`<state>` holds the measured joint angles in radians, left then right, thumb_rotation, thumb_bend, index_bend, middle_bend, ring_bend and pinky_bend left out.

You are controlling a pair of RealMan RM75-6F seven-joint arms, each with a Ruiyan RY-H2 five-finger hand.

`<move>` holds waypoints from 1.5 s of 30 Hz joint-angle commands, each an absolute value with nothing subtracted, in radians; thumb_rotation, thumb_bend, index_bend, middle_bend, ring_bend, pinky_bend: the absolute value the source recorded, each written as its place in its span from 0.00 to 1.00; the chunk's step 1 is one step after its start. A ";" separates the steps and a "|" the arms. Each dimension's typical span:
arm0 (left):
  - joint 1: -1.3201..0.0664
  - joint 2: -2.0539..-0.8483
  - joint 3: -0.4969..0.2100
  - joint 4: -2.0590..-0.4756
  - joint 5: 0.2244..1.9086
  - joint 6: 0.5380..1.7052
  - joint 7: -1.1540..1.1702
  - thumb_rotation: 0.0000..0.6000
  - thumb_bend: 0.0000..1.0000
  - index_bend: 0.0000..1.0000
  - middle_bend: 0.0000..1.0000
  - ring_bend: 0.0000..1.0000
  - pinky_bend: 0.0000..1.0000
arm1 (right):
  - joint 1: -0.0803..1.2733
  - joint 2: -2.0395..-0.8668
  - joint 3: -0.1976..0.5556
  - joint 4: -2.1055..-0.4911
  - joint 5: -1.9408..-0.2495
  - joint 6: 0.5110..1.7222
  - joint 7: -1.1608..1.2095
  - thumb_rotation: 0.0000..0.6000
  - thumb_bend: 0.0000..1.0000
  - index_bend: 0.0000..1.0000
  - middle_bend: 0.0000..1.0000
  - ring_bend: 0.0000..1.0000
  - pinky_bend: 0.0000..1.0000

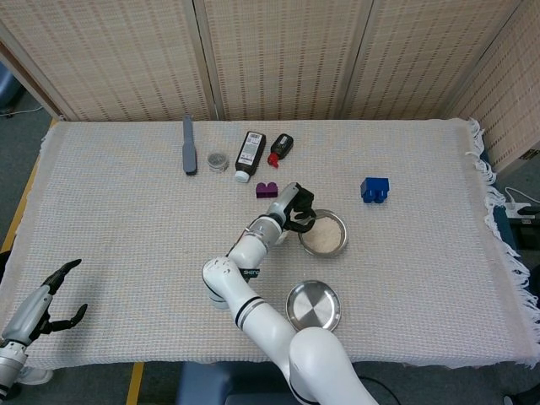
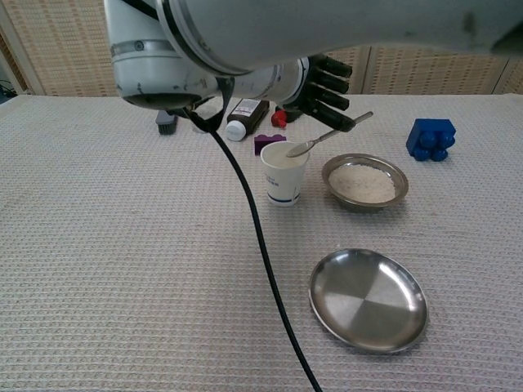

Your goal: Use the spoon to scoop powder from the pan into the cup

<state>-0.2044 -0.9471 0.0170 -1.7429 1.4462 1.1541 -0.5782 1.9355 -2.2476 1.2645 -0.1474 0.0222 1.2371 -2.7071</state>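
Observation:
A white paper cup [image 2: 282, 184] stands left of a small steel pan [image 2: 364, 205] that holds white powder [image 2: 364, 183]. My right hand [image 2: 319, 86] hovers behind the cup and grips the handle of a metal spoon [image 2: 327, 135]. The spoon slopes down to the left, and its bowl sits over the cup's rim. In the head view the right hand [image 1: 293, 205] is just left of the pan [image 1: 342, 245] and the arm hides the cup. My left hand [image 1: 38, 308] hovers over the table's front left corner, holding nothing, fingers apart.
An empty steel plate [image 2: 368, 298] lies in front of the pan. A blue block [image 2: 431, 139] sits to the right, a purple block [image 2: 264, 142] and two bottles [image 2: 243, 114] behind the cup. A grey tool [image 1: 189, 145] and small jar [image 1: 218, 159] lie further back. A black cable [image 2: 261, 245] hangs from the arm.

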 commanded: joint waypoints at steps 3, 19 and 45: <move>-0.204 -0.948 0.018 -1.741 1.447 1.154 -0.581 1.00 0.41 0.00 0.00 0.00 0.00 | 1.930 -2.250 1.267 -0.147 0.019 1.233 -2.696 1.00 0.38 0.74 0.99 1.00 1.00; -0.207 -0.947 0.020 -1.741 1.448 1.148 -0.581 1.00 0.41 0.00 0.00 0.00 0.00 | 1.953 -2.236 1.284 -0.146 0.024 1.268 -2.706 1.00 0.38 0.75 0.99 1.00 1.00; -0.209 -0.948 0.022 -1.739 1.448 1.149 -0.571 1.00 0.41 0.00 0.00 0.00 0.00 | 1.902 -2.214 1.299 -0.184 0.021 1.166 -2.599 1.00 0.38 0.76 0.99 1.00 1.00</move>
